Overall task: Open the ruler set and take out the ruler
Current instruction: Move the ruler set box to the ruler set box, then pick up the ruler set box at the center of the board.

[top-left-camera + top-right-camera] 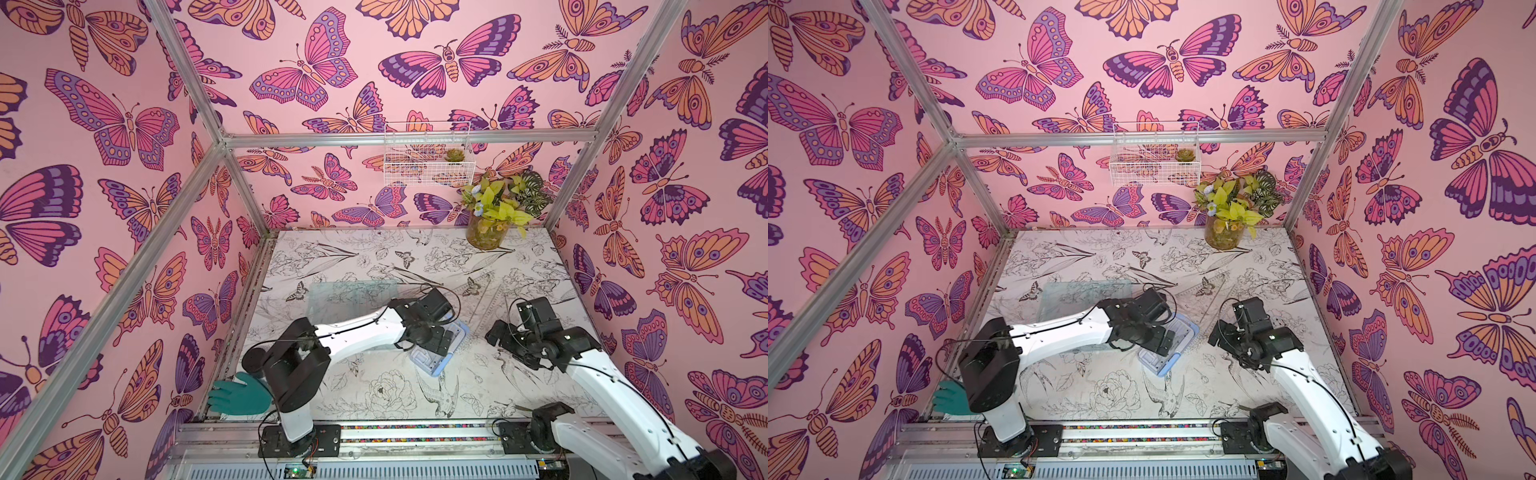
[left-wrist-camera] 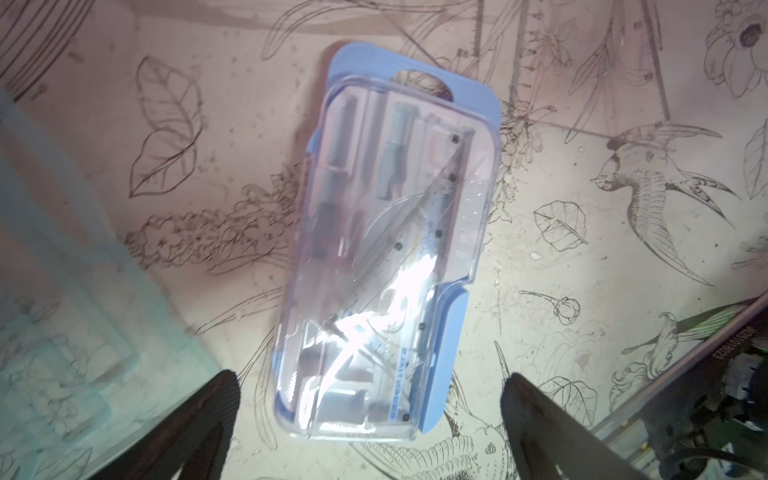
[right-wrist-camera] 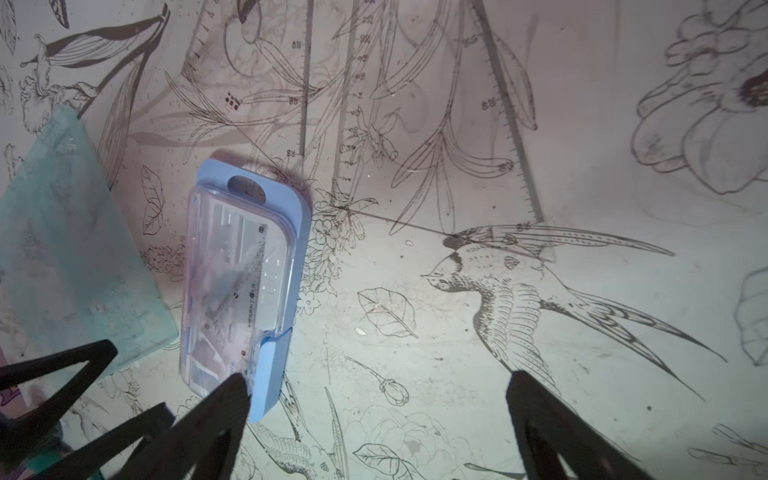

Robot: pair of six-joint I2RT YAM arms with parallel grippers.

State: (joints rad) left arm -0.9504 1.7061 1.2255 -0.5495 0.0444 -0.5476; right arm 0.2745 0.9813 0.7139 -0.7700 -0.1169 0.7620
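My left gripper (image 2: 371, 379) and right gripper (image 3: 378, 378) spread, empty. The ruler set (image 2: 390, 249) looks light, slick, probably brittle; I'd pinch its blue rim (image 2: 446, 357).

left arm (image 1: 365, 332) and right arm (image 1: 606, 386) wear glossy white shells between black joint housings; thin black cables (image 1: 353, 323) trail along them; the left gripper (image 2: 370, 375) has black tapered fingers (image 2: 208, 415).

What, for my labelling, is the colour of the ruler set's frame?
Light blue frame, clearest in the left wrist view.
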